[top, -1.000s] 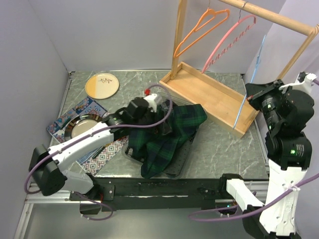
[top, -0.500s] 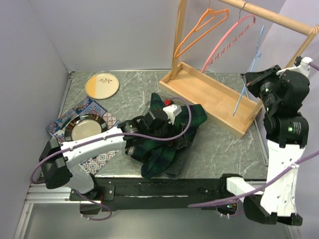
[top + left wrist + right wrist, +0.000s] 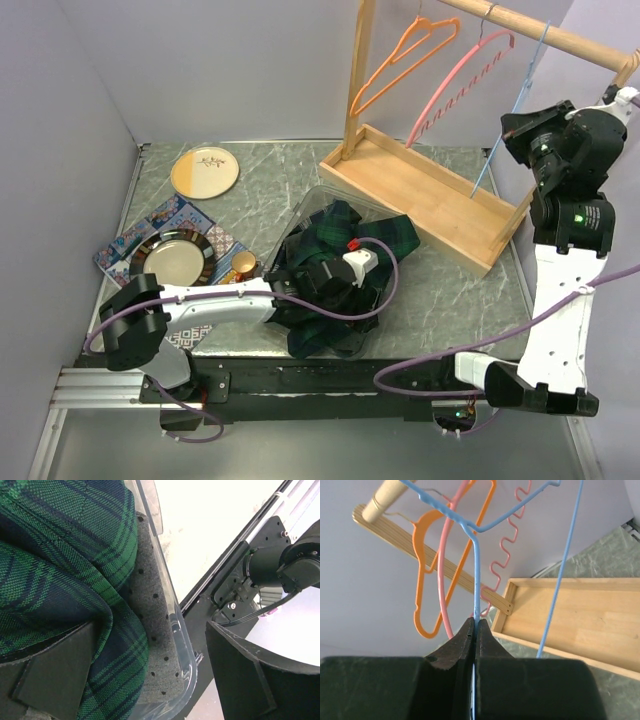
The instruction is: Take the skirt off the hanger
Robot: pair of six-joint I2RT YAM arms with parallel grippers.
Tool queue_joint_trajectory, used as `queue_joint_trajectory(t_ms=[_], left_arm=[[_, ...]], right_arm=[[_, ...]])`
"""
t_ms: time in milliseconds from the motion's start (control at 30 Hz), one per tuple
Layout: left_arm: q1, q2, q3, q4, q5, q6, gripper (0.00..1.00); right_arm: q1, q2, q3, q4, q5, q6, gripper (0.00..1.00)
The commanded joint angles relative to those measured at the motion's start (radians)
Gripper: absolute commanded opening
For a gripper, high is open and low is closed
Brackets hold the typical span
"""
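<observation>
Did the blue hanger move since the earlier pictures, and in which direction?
Yes. The blue hanger has gone up, from low beside the wooden base to the rod, with its hook now near it.

Left arm (image 3: 205, 298) coming up white on its long links, black at every joint housing, and a purple cable (image 3: 394, 272) loops off the wrist beside a white cap with a red spot. Right arm (image 3: 560, 300), same white-and-black build, a small green light (image 3: 580, 215) on its black housing. Left gripper (image 3: 150, 670) has matte black slab fingers, right gripper (image 3: 475, 635) has black wedges
</observation>
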Motion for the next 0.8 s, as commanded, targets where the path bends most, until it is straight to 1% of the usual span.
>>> queue_joint_trajectory(t_ms=[0, 100, 167, 267, 333, 400, 467, 633, 700, 733, 767], left_arm=[[-0.016, 0.011, 0.009, 0.015, -0.022, -0.006, 0.94], [-0.016, 0.012, 0.011, 0.006, -0.022, -0.004, 0.94], [-0.016, 0.012, 0.006, 0.01, -0.021, -0.006, 0.94], [-0.018, 0.008, 0.008, 0.003, -0.022, -0.006, 0.94], [-0.018, 0.001, 0.011, 0.0, -0.022, -0.007, 0.94], [-0.02, -0.003, 0.017, -0.005, -0.022, -0.004, 0.95], [-0.02, -0.002, 0.031, -0.031, -0.056, 0.003, 0.95], [-0.021, -0.018, 0.037, -0.022, -0.045, -0.001, 0.95], [-0.02, -0.017, 0.074, -0.06, -0.061, 0.006, 0.96], [-0.02, -0.015, 0.094, -0.078, -0.068, 0.022, 0.97], [-0.021, -0.014, 0.13, -0.113, -0.08, 0.031, 0.98]], right_arm=[[-0.036, -0.004, -0.001, 0.164, -0.02, 0.044, 0.0], [-0.054, -0.004, -0.036, 0.238, -0.01, 0.071, 0.0], [-0.062, 0.009, -0.031, 0.264, 0.008, 0.081, 0.0], [-0.083, 0.057, 0.016, 0.235, 0.002, 0.094, 0.0], [-0.094, 0.069, 0.019, 0.221, 0.014, 0.104, 0.0], [-0.114, 0.071, -0.019, 0.232, 0.002, 0.135, 0.0], [-0.123, 0.065, -0.051, 0.244, -0.003, 0.146, 0.0], [-0.149, 0.068, -0.071, 0.224, 0.014, 0.149, 0.0], [-0.163, 0.062, -0.094, 0.212, -0.03, 0.15, 0.11], [-0.165, 0.059, -0.097, 0.205, -0.035, 0.143, 0.19], [-0.163, 0.048, -0.096, 0.189, -0.038, 0.134, 0.34]])
